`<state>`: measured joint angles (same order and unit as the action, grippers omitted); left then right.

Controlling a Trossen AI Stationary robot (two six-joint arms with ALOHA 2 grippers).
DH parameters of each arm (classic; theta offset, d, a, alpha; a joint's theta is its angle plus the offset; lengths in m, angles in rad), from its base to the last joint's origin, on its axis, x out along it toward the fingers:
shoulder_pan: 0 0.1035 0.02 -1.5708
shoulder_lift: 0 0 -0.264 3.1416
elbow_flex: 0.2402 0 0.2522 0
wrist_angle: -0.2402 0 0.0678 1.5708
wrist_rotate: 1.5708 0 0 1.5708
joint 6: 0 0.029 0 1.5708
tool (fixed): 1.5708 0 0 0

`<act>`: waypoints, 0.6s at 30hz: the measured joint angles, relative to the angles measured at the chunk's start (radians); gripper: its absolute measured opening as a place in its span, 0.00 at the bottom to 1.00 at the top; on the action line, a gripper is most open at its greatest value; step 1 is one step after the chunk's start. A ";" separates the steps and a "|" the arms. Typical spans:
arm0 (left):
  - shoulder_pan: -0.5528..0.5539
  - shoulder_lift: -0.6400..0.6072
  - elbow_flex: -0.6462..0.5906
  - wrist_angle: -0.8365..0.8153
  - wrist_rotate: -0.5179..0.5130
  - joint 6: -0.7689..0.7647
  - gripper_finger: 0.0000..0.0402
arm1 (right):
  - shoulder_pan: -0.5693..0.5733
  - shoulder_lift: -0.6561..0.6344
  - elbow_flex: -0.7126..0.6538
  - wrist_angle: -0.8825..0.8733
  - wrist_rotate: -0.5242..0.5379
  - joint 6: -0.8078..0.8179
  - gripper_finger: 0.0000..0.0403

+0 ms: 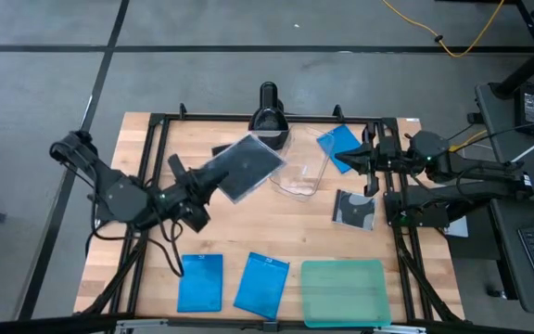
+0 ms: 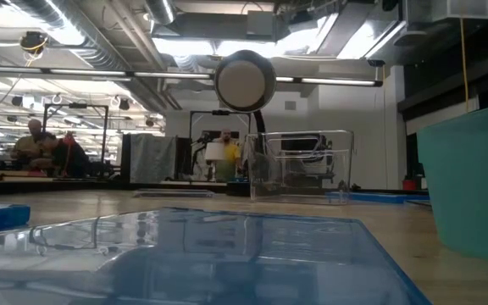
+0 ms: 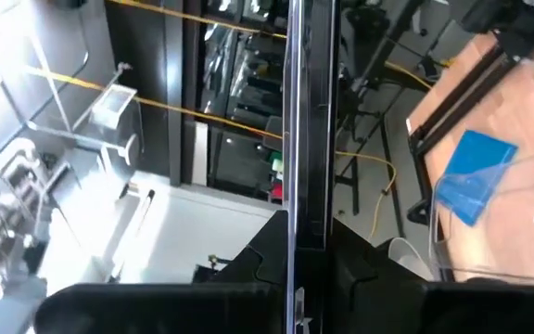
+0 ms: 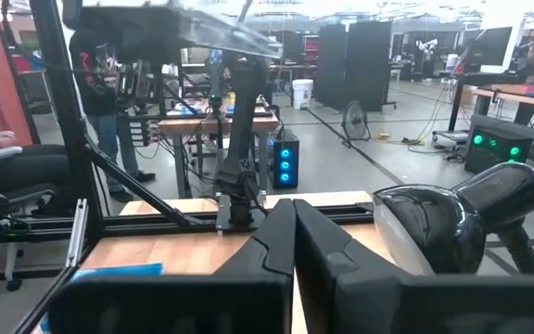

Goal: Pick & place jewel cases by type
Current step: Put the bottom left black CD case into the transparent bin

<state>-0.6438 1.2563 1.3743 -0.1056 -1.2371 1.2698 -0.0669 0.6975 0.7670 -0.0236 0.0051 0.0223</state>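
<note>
My left gripper [image 1: 204, 182] is shut on a black-and-clear disc case [image 1: 248, 167], held above the table's middle, left of the clear tub [image 1: 299, 169]. In the left wrist view the case [image 3: 306, 111] shows edge-on between the fingers. A second disc case [image 1: 355, 209] lies flat to the right. One blue case [image 1: 339, 147] lies by the tub's far right side. Two more [image 1: 200, 283] [image 1: 261, 284] lie flat near the near edge. A third disc case shows in part from beneath the held one. My right gripper [image 1: 367, 163] waits shut at the right, over the table's edge. My left gripper pinches the disc case between its two fingers [image 3: 272, 246] at the case's left edge [image 3: 306, 213]. The fingers come roughly level from the table's left. The case is lifted clear and sticks out beyond the fingers toward the tub, its broad face up.
A translucent teal tray [image 1: 343, 293] sits at the near right, beside the blue cases. A black stand with a round head [image 1: 268, 109] rises at the far edge. Black frame rails [image 1: 156, 139] border the wooden table. People sit in the room beyond [image 2: 49, 148].
</note>
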 joint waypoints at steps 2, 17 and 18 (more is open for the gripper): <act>-0.011 0.008 0.007 -0.018 0.010 0.022 0.04 | 0.000 0.000 0.000 -0.002 0.000 0.000 0.01; -0.050 0.026 0.017 -0.190 0.053 0.080 0.04 | 0.000 0.000 0.000 -0.013 0.000 0.057 0.01; -0.050 0.025 0.017 -0.190 0.052 0.077 0.04 | 0.000 0.000 0.000 -0.016 0.000 0.059 0.01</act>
<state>-0.6933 1.2816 1.3911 -0.2958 -1.1853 1.3471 -0.0669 0.6975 0.7673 -0.0395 0.0055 0.0815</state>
